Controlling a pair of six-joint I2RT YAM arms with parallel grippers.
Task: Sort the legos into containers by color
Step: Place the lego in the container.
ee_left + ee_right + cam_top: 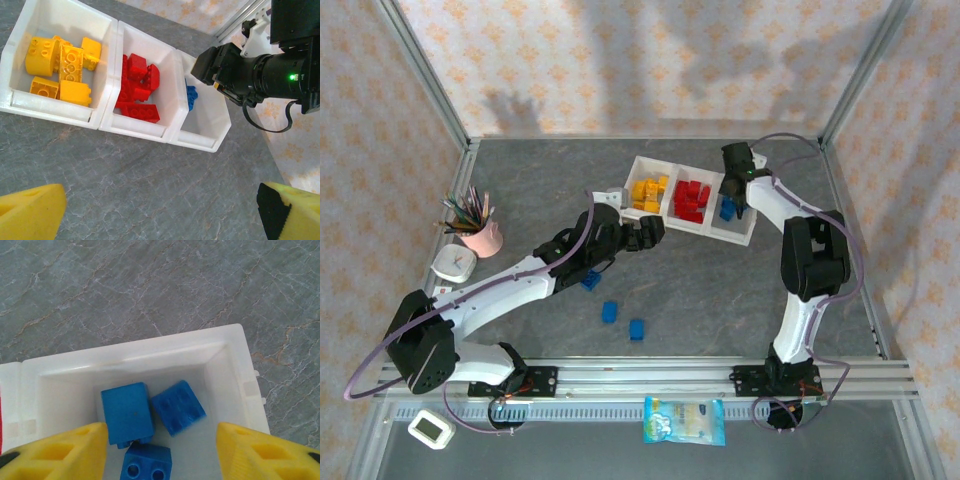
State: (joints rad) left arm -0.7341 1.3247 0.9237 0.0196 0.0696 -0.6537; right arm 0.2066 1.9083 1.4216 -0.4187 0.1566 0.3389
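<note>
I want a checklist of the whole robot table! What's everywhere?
Surface: grey table, three loose blue legos lying on it.
Job's things: white tray holding yellow legos, red legos and blue legos in separate compartments.
Clutter: pink pencil cup, white timer, packet at the front edge.
Claws: left claw open, empty; right claw open above the blue compartment.
Cables: purple cables, looping loosely.
Surroundings: flowery walls, metal frame.

Your left arm (520,285) is raised, stretched diagonally toward centre. The left gripper (655,228) is spread wide, with nothing between its pads (30,212). Your right arm (810,260) is folded at the elbow, forearm angled left. The right gripper (732,200) points down, fingers (75,450) parted and empty.
</note>
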